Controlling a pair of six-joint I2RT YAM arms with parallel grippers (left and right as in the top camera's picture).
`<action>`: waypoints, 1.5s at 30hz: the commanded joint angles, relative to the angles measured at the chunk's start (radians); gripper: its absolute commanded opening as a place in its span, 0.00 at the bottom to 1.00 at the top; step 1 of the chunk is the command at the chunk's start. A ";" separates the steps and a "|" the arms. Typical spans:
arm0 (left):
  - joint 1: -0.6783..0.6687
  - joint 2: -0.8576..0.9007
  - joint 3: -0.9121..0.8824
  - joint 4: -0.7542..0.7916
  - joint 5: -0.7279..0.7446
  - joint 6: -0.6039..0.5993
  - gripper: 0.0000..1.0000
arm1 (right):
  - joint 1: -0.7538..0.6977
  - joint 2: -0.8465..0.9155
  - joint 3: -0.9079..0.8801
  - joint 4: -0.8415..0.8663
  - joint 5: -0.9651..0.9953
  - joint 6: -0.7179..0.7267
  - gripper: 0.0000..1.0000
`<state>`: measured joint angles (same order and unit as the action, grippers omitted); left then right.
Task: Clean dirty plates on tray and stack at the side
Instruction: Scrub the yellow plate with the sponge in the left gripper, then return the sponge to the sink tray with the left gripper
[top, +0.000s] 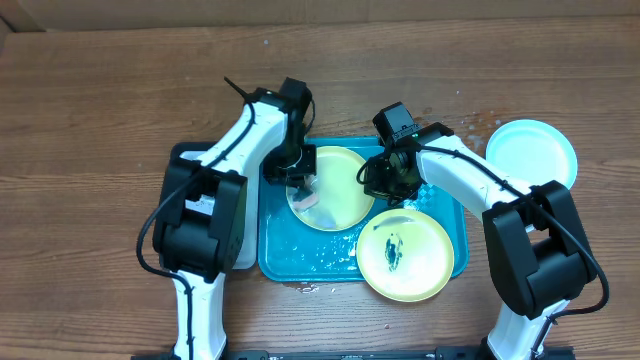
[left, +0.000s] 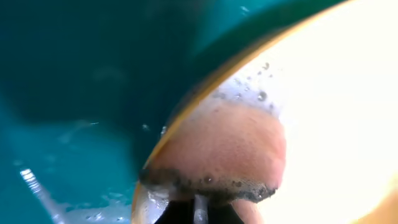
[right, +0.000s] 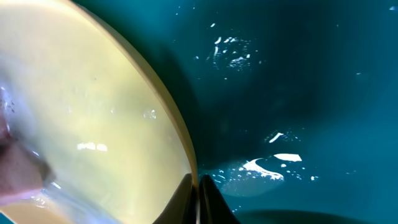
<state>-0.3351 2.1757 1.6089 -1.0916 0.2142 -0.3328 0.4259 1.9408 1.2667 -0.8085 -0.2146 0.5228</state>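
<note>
The teal tray (top: 275, 255) lies at the table's centre, wet. A yellow-green plate (top: 340, 170) sits at its upper middle. My left gripper (top: 300, 185) is shut on a pink sponge (left: 217, 146) with a dark grimy edge, pressed on this plate's left part (left: 336, 93). My right gripper (top: 372, 180) is shut on the same plate's right rim (right: 183, 143), seen pinched between the fingers (right: 198, 190). A second yellow-green plate (top: 405, 255) with a dark teal smear lies at the tray's lower right corner. A light blue plate (top: 532, 152) sits on the table to the right, off the tray.
A smaller dark-rimmed tray (top: 180, 155) lies partly under my left arm, to the left of the teal tray. Water drops spot the wood near the tray's upper right (top: 478, 118) and its front edge (top: 305, 288). The teal tray floor (right: 298, 81) shows puddles.
</note>
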 joint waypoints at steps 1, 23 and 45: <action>-0.024 0.059 -0.034 -0.003 0.227 0.131 0.04 | -0.009 -0.006 0.011 -0.002 0.038 0.002 0.04; -0.010 -0.333 -0.034 -0.088 -0.136 -0.086 0.04 | -0.009 -0.006 0.011 -0.005 0.030 -0.004 0.04; 0.087 -0.390 -0.035 -0.370 -0.453 -0.175 0.04 | -0.017 -0.152 0.075 -0.003 -0.068 -0.131 0.04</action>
<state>-0.2531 1.7988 1.5723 -1.4704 -0.2180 -0.5060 0.4187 1.8637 1.3014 -0.8131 -0.2634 0.4046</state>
